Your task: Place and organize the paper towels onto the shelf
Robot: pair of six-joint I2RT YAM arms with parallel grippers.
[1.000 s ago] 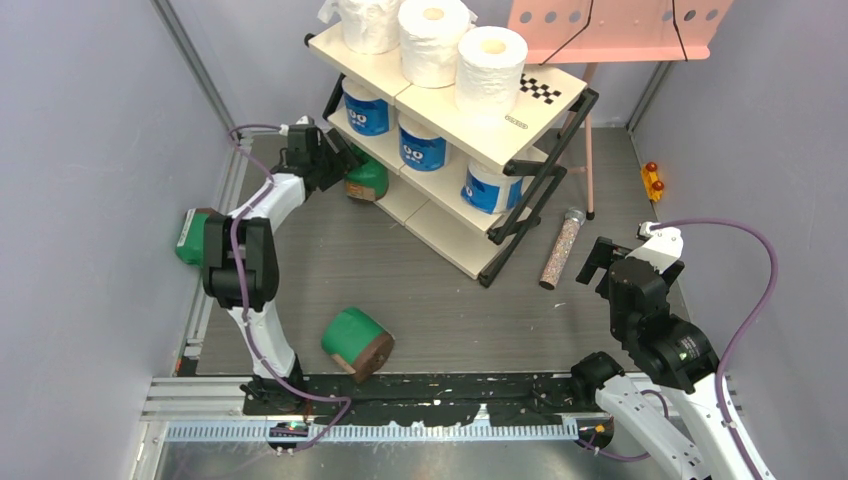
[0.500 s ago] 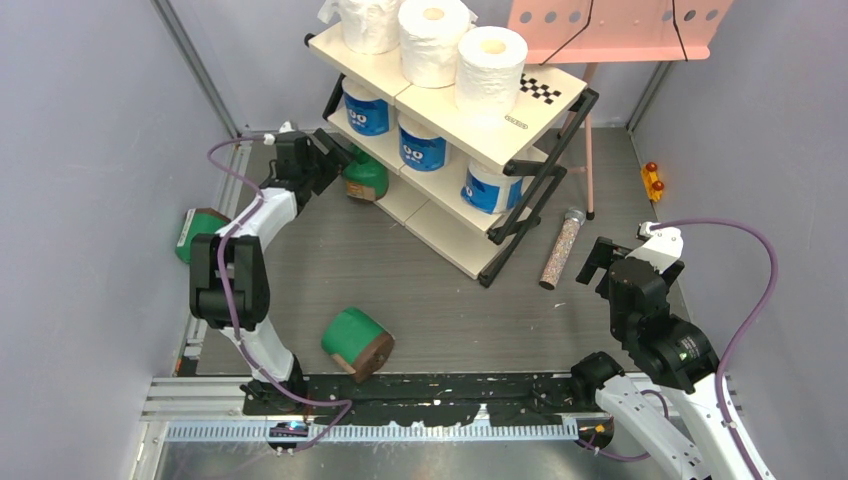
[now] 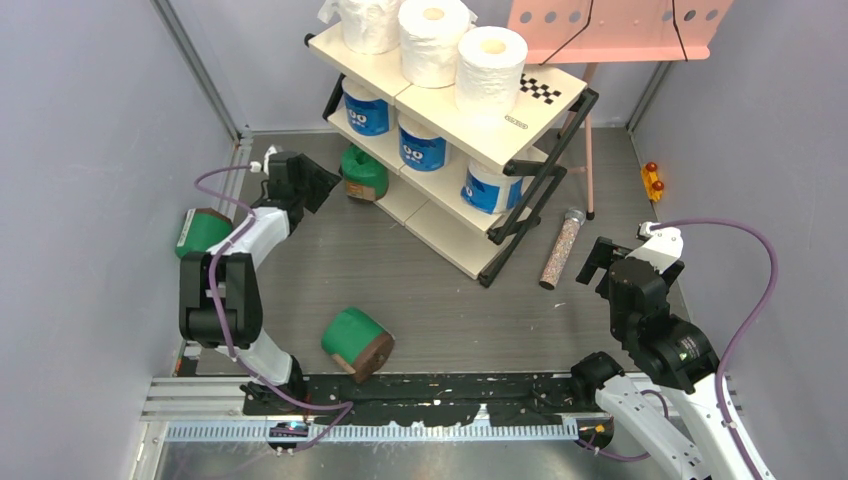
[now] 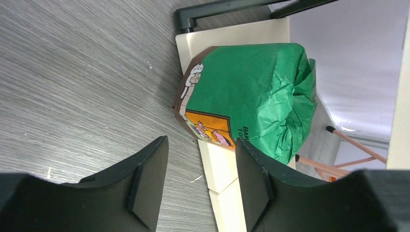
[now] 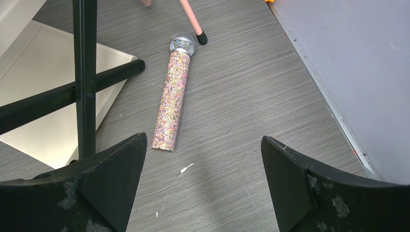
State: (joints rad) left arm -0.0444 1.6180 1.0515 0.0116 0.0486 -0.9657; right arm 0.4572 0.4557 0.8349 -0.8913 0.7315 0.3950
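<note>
The left fingers [image 3: 312, 183] are parted and empty, just short of a green roll [image 4: 246, 92]. It stands at the left end of the lowest board of the shelf [image 3: 440, 240], seemingly overhanging the edge a little. Three white rolls [image 3: 432, 40] fill the top tier and three blue rolls [image 3: 423, 145] the middle. A second green roll [image 3: 357, 343] lies on the bench [image 3: 450, 300] near the front. A third green roll [image 3: 203, 232] lies by the left wall. The right fingers [image 3: 600, 258] gape wide, holding nothing, near a speckled tube [image 5: 173, 99].
</note>
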